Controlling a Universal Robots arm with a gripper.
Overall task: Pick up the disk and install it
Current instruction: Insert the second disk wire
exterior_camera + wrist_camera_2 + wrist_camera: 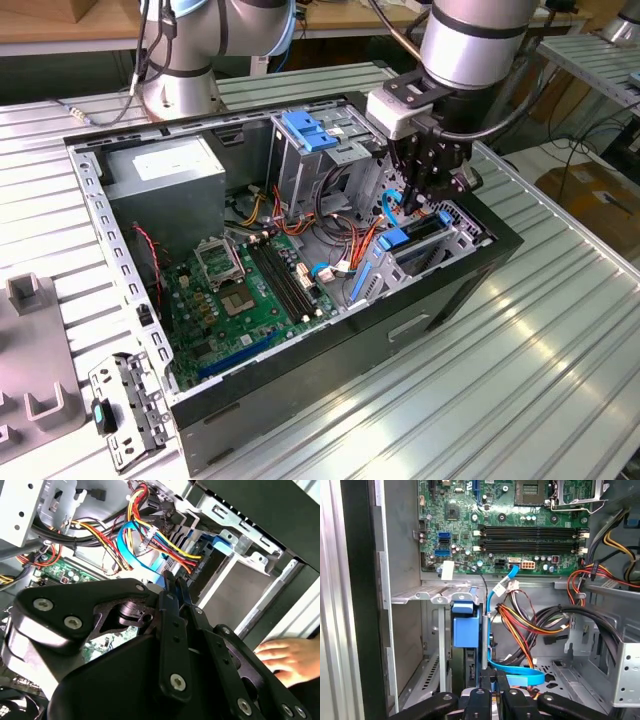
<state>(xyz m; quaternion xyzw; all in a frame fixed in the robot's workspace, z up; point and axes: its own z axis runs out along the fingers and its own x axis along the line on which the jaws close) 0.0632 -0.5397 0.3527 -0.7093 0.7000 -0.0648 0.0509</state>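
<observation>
We see the gripper (428, 196) at the top of the open computer case (330, 370), at the corner nearest the exterior view's right. Its black fingers (488, 680) are pressed together on a thin upright edge, with only a small gap between the tips. That edge belongs to a flat blue data cable. The disk (466, 630) stands on its side in the drive bay (440, 240) at that corner, its blue plastic rail facing up; in the exterior view the blue end of the disk (393, 238) sits just below the fingers, level with the top of the bay. The cable (512, 675) curls just beside the fingers, and a bundle of red, yellow and orange wires (150, 527) runs behind them. The green motherboard (245, 290) lies on the case floor, with the grey power-supply box (165, 185) beyond it. A person's hand (290, 660) rests on the outside edge of the case. The case stands on a ribbed metal surface (520, 380)
</observation>
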